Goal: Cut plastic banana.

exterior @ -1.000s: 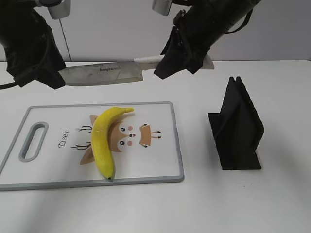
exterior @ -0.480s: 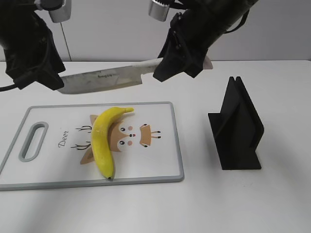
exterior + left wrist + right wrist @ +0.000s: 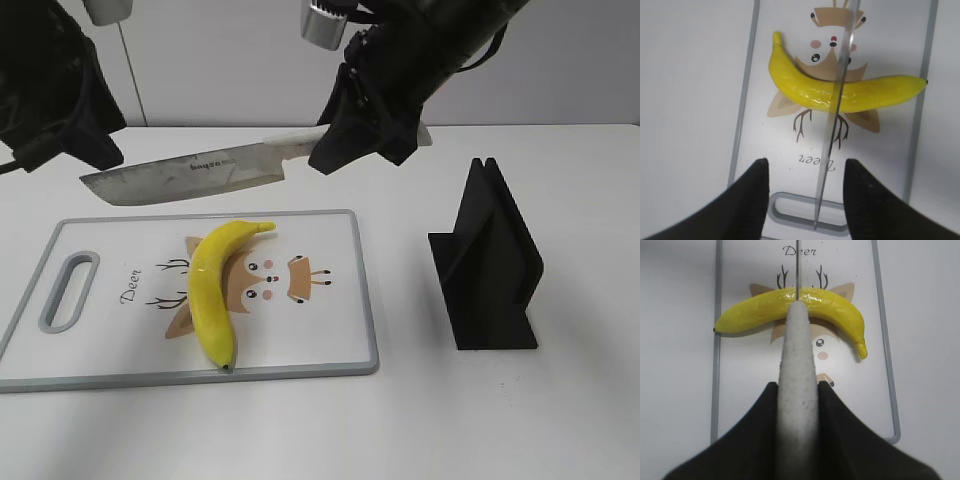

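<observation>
The plastic banana (image 3: 210, 290) lies whole on the white deer cutting board (image 3: 330, 335); it also shows in the left wrist view (image 3: 845, 92) and the right wrist view (image 3: 765, 310). My right gripper (image 3: 798, 390) is shut on the knife's white handle (image 3: 797, 390) and holds the knife (image 3: 190, 175) in the air, blade pointing left, above the board's far edge. In the wrist views the blade (image 3: 832, 120) lines up across the banana's middle. My left gripper (image 3: 806, 170) is open and empty above the board's handle slot, its fingers either side of the blade tip without touching it.
A black knife stand (image 3: 487, 265) stands on the white table right of the board. The board's handle slot (image 3: 68, 290) is at its left end. Both black arms hang over the far side of the table.
The knife has tilted and moved down and left, its tip lower now. My left gripper has hardly moved.
</observation>
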Tool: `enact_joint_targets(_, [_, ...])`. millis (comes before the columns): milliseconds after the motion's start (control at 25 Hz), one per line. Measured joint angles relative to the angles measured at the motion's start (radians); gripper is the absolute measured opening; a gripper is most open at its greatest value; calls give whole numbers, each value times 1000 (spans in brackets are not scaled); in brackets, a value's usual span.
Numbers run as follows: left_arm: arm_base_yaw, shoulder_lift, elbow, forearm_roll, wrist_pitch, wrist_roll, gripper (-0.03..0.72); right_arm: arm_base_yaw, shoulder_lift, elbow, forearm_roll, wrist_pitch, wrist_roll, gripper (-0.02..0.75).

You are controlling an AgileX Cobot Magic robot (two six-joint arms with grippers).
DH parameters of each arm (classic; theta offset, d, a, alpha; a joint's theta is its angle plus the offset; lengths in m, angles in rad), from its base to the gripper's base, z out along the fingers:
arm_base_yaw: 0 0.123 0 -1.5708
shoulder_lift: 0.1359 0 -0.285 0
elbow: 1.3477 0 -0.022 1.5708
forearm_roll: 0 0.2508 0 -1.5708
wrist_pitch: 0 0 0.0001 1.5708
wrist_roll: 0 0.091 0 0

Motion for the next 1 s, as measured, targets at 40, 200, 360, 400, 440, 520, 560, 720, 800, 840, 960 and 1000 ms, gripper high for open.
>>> enact_joint_targets(40, [0,6,0,0,3,0,463,0,0,0,5,-3,-4,183])
enact_joint_targets(200, [0,26,25,1,-3,0,463,0,0,0,14,-15,-8,183])
enact_joint_targets(360, [0,31,67,7,-25,0,463,0,0,0,21,-29,-8,183])
enact_joint_targets(400, [0,31,70,7,-33,0,459,0,0,0,23,-30,-8,183])
enact_joint_targets(440, [0,31,70,7,-41,0,453,0,0,0,23,-30,-8,183])
enact_joint_targets(520, [0,31,70,-2,-53,0,429,0,1,0,25,-30,-8,183])
enact_joint_targets(560, [0,31,70,-8,-55,0,417,0,2,0,30,-30,-8,183])
enact_joint_targets(720, [0,31,70,-19,-55,0,367,0,25,0,64,-31,-9,183])
enact_joint_targets(800, [0,31,70,-19,-55,0,322,0,34,0,73,-31,-9,183])
enact_joint_targets(840, [0,31,70,-19,-55,0,298,0,37,0,74,-31,-9,183])
enact_joint_targets(960, [0,31,70,-14,-56,0,213,0,39,0,80,-31,-10,183])
enact_joint_targets(1000, [0,31,70,-5,-56,0,184,0,40,0,87,-31,-12,183])
